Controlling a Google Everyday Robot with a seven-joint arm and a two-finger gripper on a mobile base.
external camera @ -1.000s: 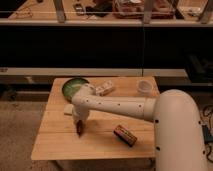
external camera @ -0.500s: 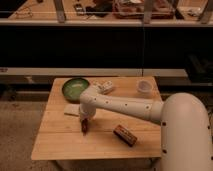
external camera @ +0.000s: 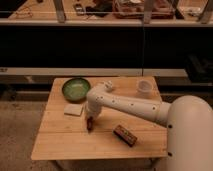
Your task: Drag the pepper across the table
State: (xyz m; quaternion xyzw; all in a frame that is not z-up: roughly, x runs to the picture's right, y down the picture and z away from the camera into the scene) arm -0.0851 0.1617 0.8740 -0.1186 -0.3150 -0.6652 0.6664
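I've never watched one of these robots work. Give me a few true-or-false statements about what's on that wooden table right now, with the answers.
1. The gripper is down at the table, right at the pepper. True.
2. The green bowl sits at the table's near edge. False: it is at the far left side.
3. A dark-and-red box lies right of the pepper. True.
4. The white cup lies inside the green bowl. False: it stands apart, near the far right corner.
5. A pale flat square lies in front of the bowl. True.
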